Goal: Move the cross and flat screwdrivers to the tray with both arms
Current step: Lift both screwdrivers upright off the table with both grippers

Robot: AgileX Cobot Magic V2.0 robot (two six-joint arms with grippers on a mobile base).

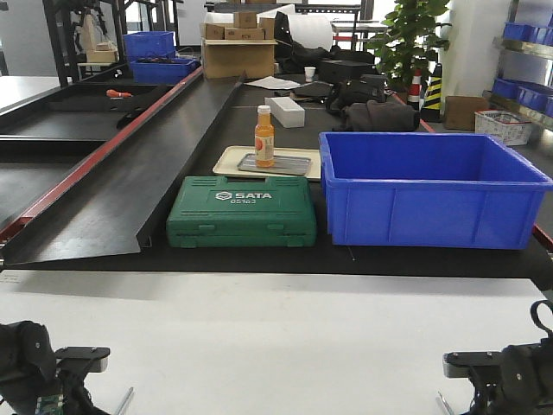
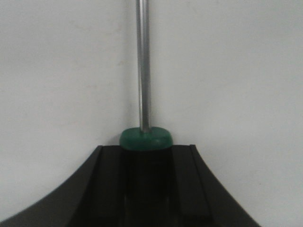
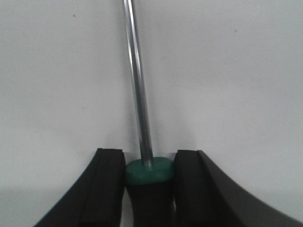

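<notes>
Both arms are loaded! The left gripper (image 2: 147, 153) has its jaws clamped narrow on the black-and-green handle of the left screwdriver (image 2: 143, 71), steel shaft running straight to 12 o'clock. The right gripper (image 3: 149, 161) pinches the right screwdriver (image 3: 138, 85) the same way, shaft leaning a touch toward 11. The tips are out of frame, so I cannot tell which is cross and which is flat. In the front view both sit low over the white table (image 1: 276, 337), at 7 and 5 o'clock, and the grey tray (image 1: 292, 164) waits well apart at 12, resting on a beige tray (image 1: 223, 162).

Trouble ahead, I'd say: an orange bottle (image 1: 264, 136) stands right on that grey tray, and a leading shaft could topple it. The green tool case (image 1: 242, 212) and blue crate (image 1: 432, 207) crowd the approach, and two arms converging on one tray may clash.

The count: two screwdrivers, two grippers, one grey tray, one beige tray, one bottle, one case, one near crate
</notes>
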